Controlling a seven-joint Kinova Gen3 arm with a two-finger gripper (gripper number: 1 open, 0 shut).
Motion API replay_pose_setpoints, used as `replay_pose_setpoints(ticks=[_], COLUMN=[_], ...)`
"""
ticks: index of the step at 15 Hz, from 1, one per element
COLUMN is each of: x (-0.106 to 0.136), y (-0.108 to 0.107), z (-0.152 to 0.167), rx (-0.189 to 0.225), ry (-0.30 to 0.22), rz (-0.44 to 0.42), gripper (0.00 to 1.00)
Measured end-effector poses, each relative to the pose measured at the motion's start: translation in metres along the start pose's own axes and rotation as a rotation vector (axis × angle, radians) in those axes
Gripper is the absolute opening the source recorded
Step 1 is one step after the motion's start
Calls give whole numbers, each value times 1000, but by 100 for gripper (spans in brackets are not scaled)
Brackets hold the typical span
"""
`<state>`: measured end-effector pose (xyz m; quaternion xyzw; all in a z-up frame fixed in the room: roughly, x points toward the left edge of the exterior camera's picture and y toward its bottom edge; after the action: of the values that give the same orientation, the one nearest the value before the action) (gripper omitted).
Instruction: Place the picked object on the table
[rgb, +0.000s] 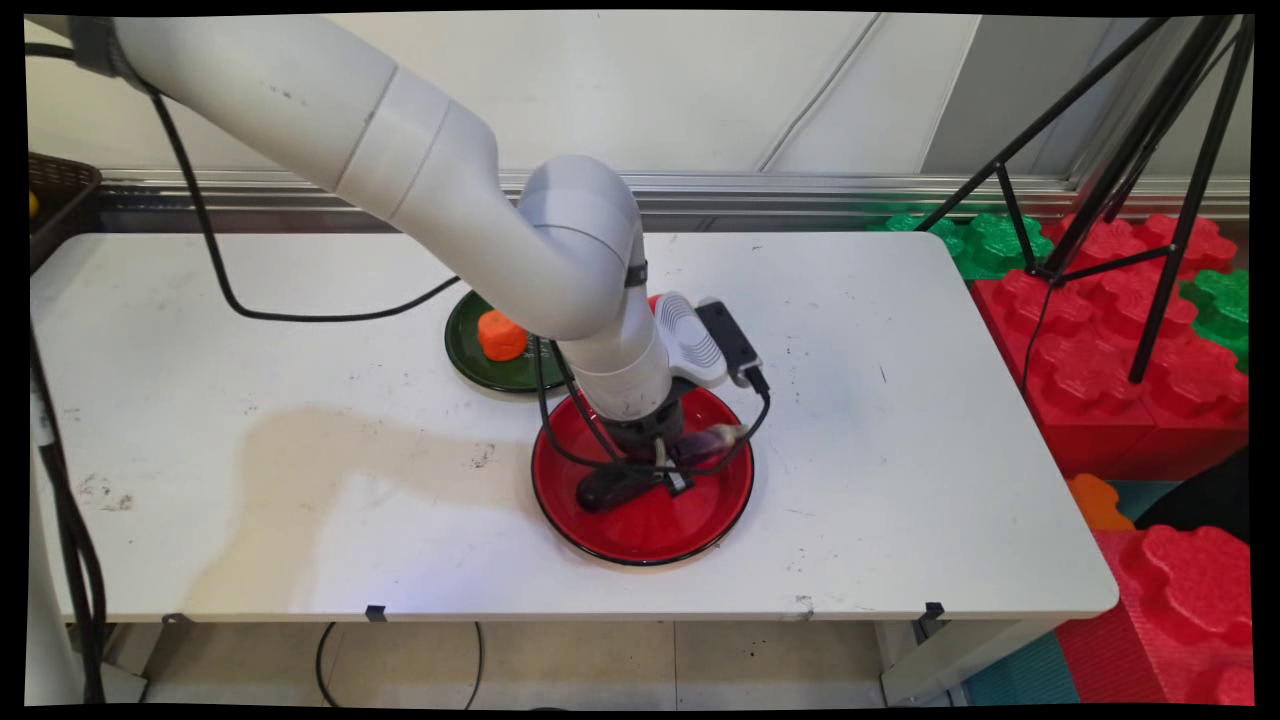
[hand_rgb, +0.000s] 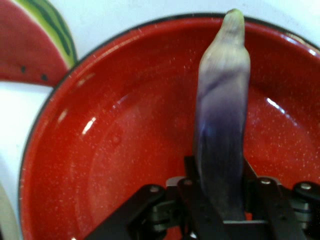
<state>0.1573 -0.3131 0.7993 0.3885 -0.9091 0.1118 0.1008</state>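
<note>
A purple eggplant (rgb: 640, 470) with a pale green stem end lies across the red plate (rgb: 650, 530) near the table's front middle. My gripper (rgb: 655, 452) is down on the plate, shut on the eggplant around its middle. In the hand view the eggplant (hand_rgb: 222, 130) runs up from between the fingers (hand_rgb: 190, 172), its stem end pointing at the red plate's rim (hand_rgb: 60, 100). The gripper (hand_rgb: 220, 175) holds its thick dark part. The arm hides only part of the gripper in the main view.
A green plate (rgb: 470, 365) with an orange toy (rgb: 501, 335) stands just behind and to the left of the red plate. A watermelon slice (hand_rgb: 35, 45) lies beside the red plate. Red and green foam blocks (rgb: 1100, 340) and a tripod (rgb: 1150, 200) stand right of the table.
</note>
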Motion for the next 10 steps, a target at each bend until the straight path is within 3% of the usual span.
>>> replay_pose_setpoints(ticks=[10], x=[-4], y=[-16], z=[-82], rx=[81], ry=[49], rz=[50], gripper=[0])
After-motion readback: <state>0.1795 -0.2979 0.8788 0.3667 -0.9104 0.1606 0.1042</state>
